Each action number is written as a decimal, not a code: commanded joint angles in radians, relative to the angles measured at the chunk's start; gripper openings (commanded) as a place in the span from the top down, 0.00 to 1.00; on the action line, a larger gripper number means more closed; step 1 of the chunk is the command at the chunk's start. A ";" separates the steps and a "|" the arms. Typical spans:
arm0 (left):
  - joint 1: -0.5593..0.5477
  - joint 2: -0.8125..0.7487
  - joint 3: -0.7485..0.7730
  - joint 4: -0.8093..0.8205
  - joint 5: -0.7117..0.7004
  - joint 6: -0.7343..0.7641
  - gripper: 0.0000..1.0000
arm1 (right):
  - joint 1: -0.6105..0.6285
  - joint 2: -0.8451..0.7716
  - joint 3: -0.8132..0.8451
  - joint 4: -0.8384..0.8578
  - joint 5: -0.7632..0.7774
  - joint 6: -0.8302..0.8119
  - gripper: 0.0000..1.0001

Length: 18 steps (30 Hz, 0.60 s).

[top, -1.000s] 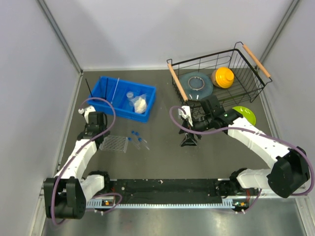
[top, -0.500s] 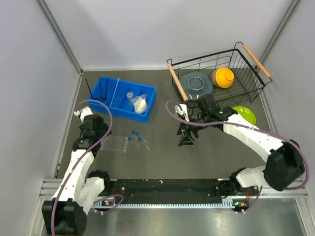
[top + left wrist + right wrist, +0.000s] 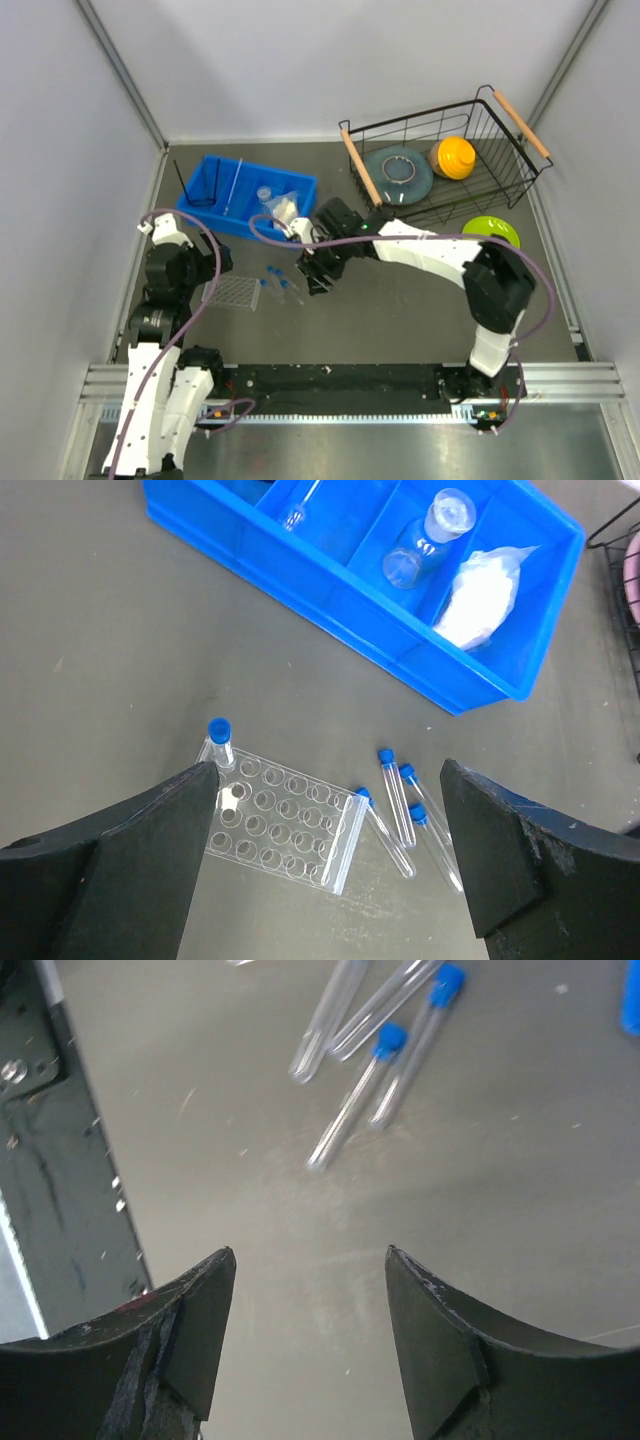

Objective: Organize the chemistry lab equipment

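Note:
A clear plastic tube rack [image 3: 285,830] [image 3: 232,292] lies flat on the table, with one blue-capped test tube [image 3: 219,742] standing in its far left corner. Several more blue-capped tubes [image 3: 392,798] [image 3: 352,1100] [image 3: 282,284] lie loose just right of it. My left gripper [image 3: 330,768] [image 3: 195,268] hangs open high above the rack, holding nothing. My right gripper [image 3: 310,1255] [image 3: 322,280] is open over bare table beside the loose tubes. The blue bin [image 3: 330,575] [image 3: 215,215] holds the glass rod [image 3: 235,180], small clear cup [image 3: 420,550], white packet [image 3: 482,592] and black wire ring stand [image 3: 193,190].
A black wire basket [image 3: 505,120] at the back right holds a grey dish [image 3: 398,170] and an orange one [image 3: 455,157]. A green dish [image 3: 497,231] lies on the table beside it. Grey walls close in on the left, back and right.
My left gripper has opened wide and pulled back from the rack's far left corner. My right arm has swung left from beside the basket to the loose tubes.

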 commanded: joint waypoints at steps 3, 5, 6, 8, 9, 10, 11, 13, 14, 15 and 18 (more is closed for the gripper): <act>0.004 -0.106 0.082 -0.111 -0.003 0.048 0.02 | 0.014 0.171 0.203 0.047 0.140 0.095 0.46; 0.004 -0.159 0.087 -0.129 -0.029 0.032 0.02 | 0.027 0.205 0.245 0.047 0.156 0.095 0.49; 0.004 -0.179 0.087 -0.129 -0.033 0.027 0.02 | 0.031 0.220 0.256 0.047 0.166 0.095 0.50; 0.004 -0.230 0.096 -0.137 -0.070 0.005 0.02 | 0.046 0.256 0.284 0.047 0.182 0.098 0.56; 0.004 -0.244 0.098 -0.141 -0.082 -0.002 0.02 | 0.052 0.265 0.292 0.047 0.189 0.101 0.56; 0.004 -0.270 0.104 -0.143 -0.092 -0.014 0.02 | 0.061 0.283 0.305 0.047 0.189 0.104 0.56; 0.004 -0.280 0.105 -0.143 -0.096 -0.019 0.02 | 0.066 0.291 0.310 0.047 0.189 0.105 0.56; 0.004 -0.300 0.113 -0.145 -0.098 -0.024 0.02 | 0.073 0.315 0.325 0.047 0.188 0.110 0.55; 0.004 -0.307 0.118 -0.149 -0.099 -0.024 0.02 | 0.080 0.325 0.328 0.046 0.188 0.113 0.55; 0.004 -0.313 0.124 -0.152 -0.101 -0.024 0.02 | 0.083 0.335 0.333 0.043 0.194 0.115 0.54; 0.004 -0.322 0.136 -0.155 -0.107 -0.018 0.02 | 0.089 0.371 0.353 0.032 0.203 0.125 0.53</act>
